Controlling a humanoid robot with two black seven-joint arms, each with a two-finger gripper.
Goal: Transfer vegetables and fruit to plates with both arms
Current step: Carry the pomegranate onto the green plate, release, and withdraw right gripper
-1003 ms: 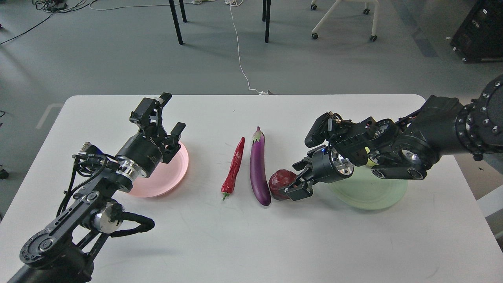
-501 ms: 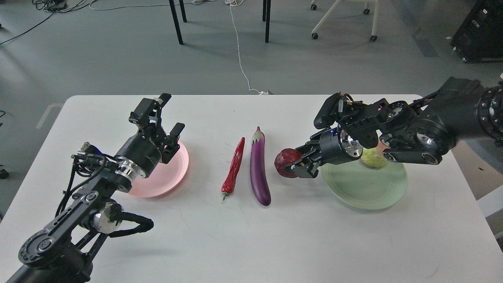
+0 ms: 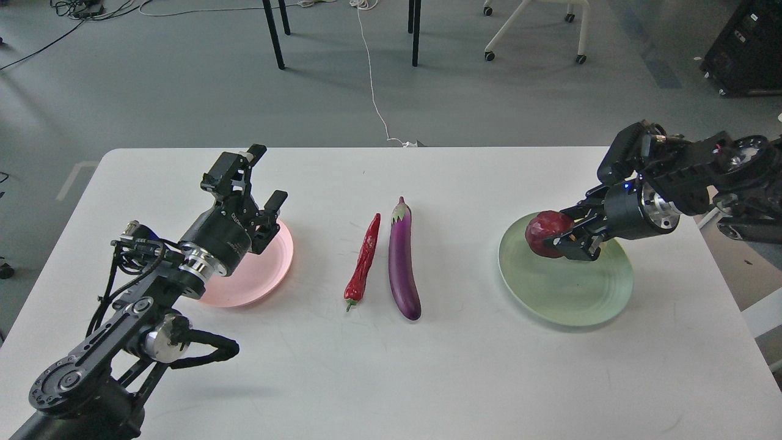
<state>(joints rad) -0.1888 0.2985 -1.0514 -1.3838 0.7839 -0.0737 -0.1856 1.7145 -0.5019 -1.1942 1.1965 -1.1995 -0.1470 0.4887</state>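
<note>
- Head view: the right gripper (image 3: 565, 239) comes in from the right edge and is clenched on the pomegranate (image 3: 545, 233), its fingers closed on the fruit's right side, so the dark red fruit sticks out to the left of the fingertips.
- The pomegranate is held over the left part of the green plate (image 3: 565, 287) — it hangs clear above the plate surface and does not touch it.
- The green plate sits on the right side of the white table (image 3: 391, 366), and most of its ringed surface shows bare.
- The left gripper (image 3: 266, 174) points up and away from the camera with its two fingers spread apart and nothing between them; it hovers over the right part of the pink plate (image 3: 263, 272).
- The left arm's wrist covers the left half of the pink plate, so that half of the plate is hidden.
- The chilli (image 3: 363, 260) and the eggplant (image 3: 403, 266) lie side by side in the middle of the table, between the two plates — both run lengthwise away from the camera, the chilli to the left, close to the eggplant but not touching it.
- Both vegetables are well apart from either gripper.
- The chilli's green stem points toward the camera, and the eggplant's pale cap points away.
</note>
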